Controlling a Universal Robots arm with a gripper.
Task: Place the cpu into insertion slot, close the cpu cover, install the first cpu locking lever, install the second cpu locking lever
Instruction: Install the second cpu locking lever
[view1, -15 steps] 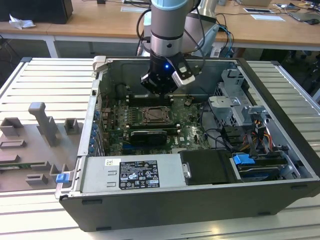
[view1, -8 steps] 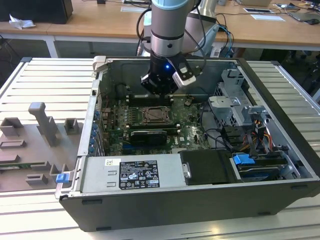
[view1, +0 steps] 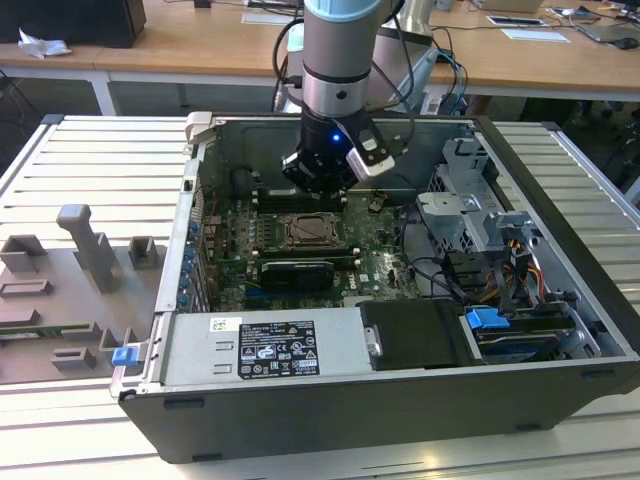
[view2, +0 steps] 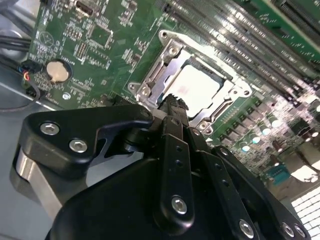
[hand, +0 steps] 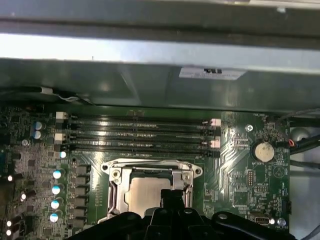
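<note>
I noted cpu (view2: 196, 86) seated in slot (hand: 112, 197): flat, square, dull silver top. Cover (view2: 167, 47) lay closed around it, silvery frame with window. Gripper (view2: 172, 102) hovered just above socket edge, fingers together, holding nothing.

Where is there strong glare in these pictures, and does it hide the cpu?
In the second wrist view, glare washes over the memory slots and brightens the cpu, whose top still reads as pale metal. In the first wrist view, a bright band lies on the case wall; the cpu is evenly lit.
</note>
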